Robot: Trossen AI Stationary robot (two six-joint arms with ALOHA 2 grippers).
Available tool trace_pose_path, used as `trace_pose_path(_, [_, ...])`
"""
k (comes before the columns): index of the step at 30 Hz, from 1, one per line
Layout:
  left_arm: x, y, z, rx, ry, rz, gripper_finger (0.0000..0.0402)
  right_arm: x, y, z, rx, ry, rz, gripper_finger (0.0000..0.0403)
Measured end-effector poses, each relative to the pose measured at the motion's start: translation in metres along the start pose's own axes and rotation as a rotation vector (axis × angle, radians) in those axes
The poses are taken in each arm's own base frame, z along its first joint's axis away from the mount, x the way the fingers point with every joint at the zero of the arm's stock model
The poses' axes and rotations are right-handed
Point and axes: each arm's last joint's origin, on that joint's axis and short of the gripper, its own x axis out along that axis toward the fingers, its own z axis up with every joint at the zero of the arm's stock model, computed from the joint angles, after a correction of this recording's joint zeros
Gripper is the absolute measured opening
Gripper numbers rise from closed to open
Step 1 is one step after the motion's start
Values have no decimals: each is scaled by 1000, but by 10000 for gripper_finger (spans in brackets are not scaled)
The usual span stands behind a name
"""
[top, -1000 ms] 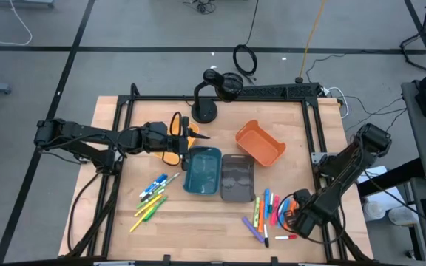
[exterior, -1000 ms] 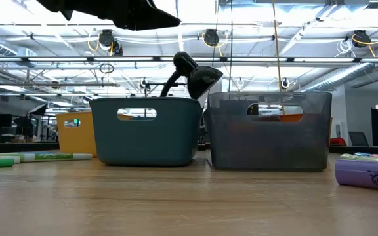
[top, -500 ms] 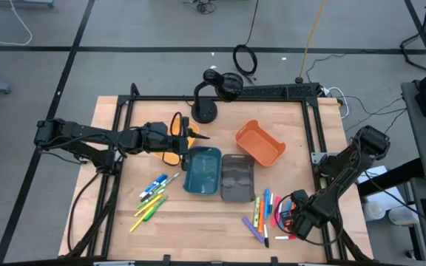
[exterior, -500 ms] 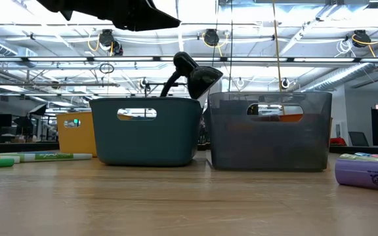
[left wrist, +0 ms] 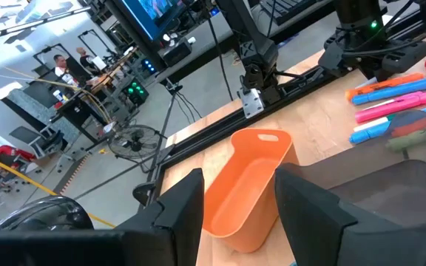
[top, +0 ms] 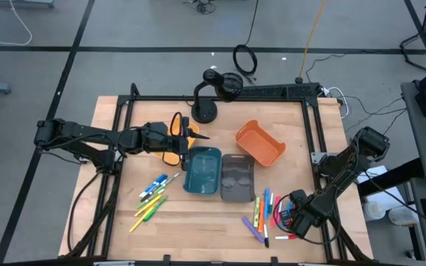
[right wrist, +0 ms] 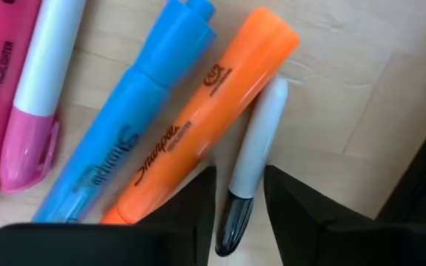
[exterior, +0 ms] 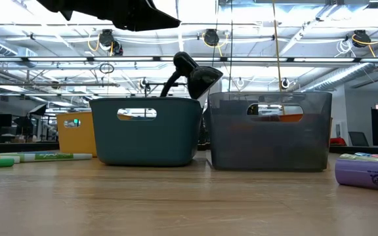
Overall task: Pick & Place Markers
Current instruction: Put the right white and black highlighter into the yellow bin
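The right gripper (top: 285,216) is hanging low over the markers at about four o'clock on the pale wooden table (top: 302,133), its two dark fingers (right wrist: 187,214) standing a little apart. Between them, a thin grey-barrelled marker with a black cap (right wrist: 251,166) is lying on the wood, and the fingers are sitting either side of its capped end without clamping it. Just beside it are lying an orange highlighter (right wrist: 205,129), then a blue highlighter (right wrist: 128,125), then a pink highlighter (right wrist: 32,96).

From above, that right-hand cluster of markers (top: 263,213) is spreading out in greens, oranges, blues, pinks and purple, at five o'clock from the bins. A second bunch of blue, green and yellow markers (top: 151,196) is lying at seven o'clock, well apart from the first.

At the table's centre a teal rectangular plastic bin (top: 203,171) and a smoky grey rectangular plastic bin (top: 237,177) are standing side by side, touching. An orange plastic bin (top: 259,142) is sitting tilted at about one o'clock from them.

The left gripper (top: 195,136) is hovering at ten o'clock, above a yellow bin (top: 170,157) and beside the teal one, its fingers (left wrist: 180,210) spread and holding nothing.
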Motion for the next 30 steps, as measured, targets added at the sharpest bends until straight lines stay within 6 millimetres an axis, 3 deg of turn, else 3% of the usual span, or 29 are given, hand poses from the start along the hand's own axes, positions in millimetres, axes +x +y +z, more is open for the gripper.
trace_pose_path(4, [0,0,0,0,0,0,170,0,2,0,-47,-12,30,82])
trace_pose_path(9, [0,0,0,0,-1,0,170,0,2,-1,-74,-7,32,21])
trace_pose_path(16, [0,0,0,0,-1,1,170,-15,-3,1,-83,29,100,23])
trace_pose_path(24, [0,0,0,0,-2,2,170,-54,-15,6,-93,115,289,20])
trace_pose_path(30, [0,0,0,1,-1,1,170,-75,-18,14,-185,-16,533,20])
